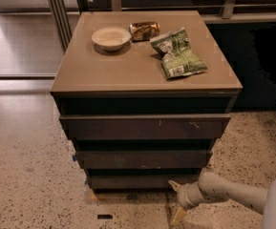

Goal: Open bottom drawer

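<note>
The bottom drawer is the lowest and narrowest of three dark grey-brown flat fronts on the tan-topped cabinet. It looks closed, set back under the middle front. The widest top front has pale scratch marks. My gripper reaches in from the lower right, low near the floor, at the right end of the bottom drawer. Its two pale fingers are spread apart, one by the drawer's lower right corner, the other pointing down toward the floor. It holds nothing.
On the cabinet top lie a white bowl, a crushed brown can and one green snack bag. Speckled floor surrounds the cabinet. A dark recess is at right, metal frame legs at back left.
</note>
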You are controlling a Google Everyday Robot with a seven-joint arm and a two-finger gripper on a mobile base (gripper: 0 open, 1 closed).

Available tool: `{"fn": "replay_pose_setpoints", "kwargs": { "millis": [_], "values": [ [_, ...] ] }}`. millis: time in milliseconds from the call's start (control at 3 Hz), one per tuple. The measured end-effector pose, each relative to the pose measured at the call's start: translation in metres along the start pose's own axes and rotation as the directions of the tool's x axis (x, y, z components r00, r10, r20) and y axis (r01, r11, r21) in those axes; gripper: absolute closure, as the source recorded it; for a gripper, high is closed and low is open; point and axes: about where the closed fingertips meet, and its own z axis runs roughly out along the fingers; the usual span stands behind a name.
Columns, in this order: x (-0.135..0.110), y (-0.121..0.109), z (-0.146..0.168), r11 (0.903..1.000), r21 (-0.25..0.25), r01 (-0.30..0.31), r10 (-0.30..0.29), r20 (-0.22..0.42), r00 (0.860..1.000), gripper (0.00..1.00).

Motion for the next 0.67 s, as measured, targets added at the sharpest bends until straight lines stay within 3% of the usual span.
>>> {"fn": "replay_pose_setpoints", "kwargs": {
  "millis": [333, 667],
  "values": [
    [0.006, -0.008, 0.004, 0.9978, 0.042, 0.051, -0.050, -0.038, 0.998, 0.00],
    [0.014, -0.023, 0.012, 0.9871, 0.095, 0.129, -0.122, -0.073, 0.990, 0.00]
  ]
}}
